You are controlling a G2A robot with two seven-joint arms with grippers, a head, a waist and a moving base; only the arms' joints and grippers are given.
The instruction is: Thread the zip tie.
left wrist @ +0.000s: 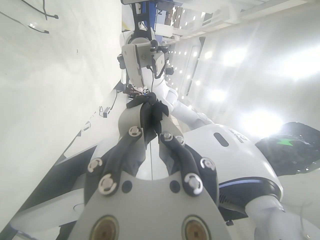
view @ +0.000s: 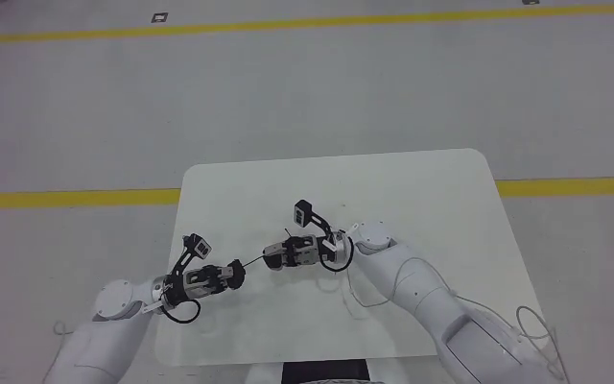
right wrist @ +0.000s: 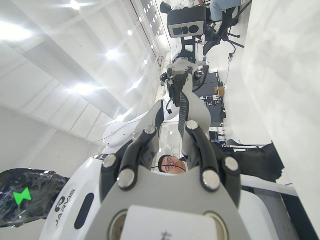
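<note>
Hovering over the near part of the white table [view: 422, 182], the two arms face each other tip to tip, and the zip tie [view: 252, 263] stretches as a thin dark line across the short gap between them. The left gripper [view: 236, 273] has its fingers [left wrist: 150, 118] pressed together, their ends wrapped in black material, and they pinch one end of the tie; from those fingertips the strap runs straight out toward the opposite arm. The right gripper [view: 272, 257] meets it from the other side, its fingers drawn close and nipping the far end of the same tie, with one ribbed pad [right wrist: 183, 112] showing along the inner face of a finger in the right wrist view. Both sets of fingertips sit near each other, apart but almost in line, with the tie held clear of the table between them. Well away from the left fingers, two spare ties [left wrist: 55, 16] lie loose on the table, their heads close together and their tails crossing.
</note>
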